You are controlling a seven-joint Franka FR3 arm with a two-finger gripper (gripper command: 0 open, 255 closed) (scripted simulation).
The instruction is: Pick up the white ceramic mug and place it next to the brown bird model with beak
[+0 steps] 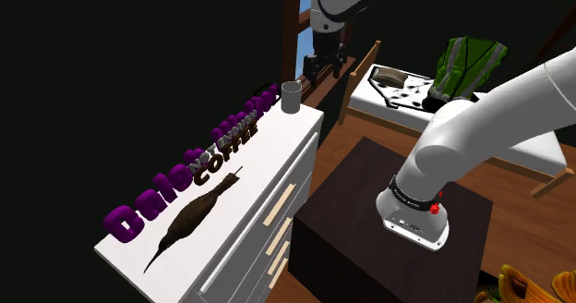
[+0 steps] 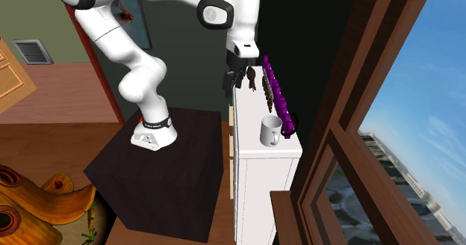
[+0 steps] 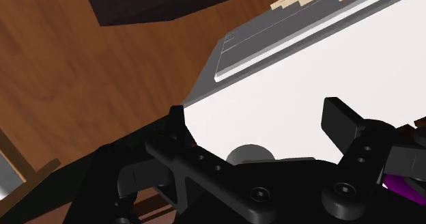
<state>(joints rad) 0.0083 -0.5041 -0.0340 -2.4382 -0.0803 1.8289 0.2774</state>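
The mug (image 1: pixel 292 97) (image 2: pixel 270 131) (image 3: pixel 249 154) stands upright at the far corner of the dresser (image 1: pixel 268 153) in the shoulder view, beside the end of the purple lettering (image 1: pixel 166 195). The bird (image 1: pixel 194 216) lies well apart, toward the opposite end. The gripper (image 1: pixel 323 66) (image 3: pixel 257 113) hangs over the mug's end, fingers spread wide, holding nothing.

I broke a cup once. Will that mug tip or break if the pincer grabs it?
The mug looks stiff and steady, upright on a wide base. Near the dresser end, a hard nudge might drop it.
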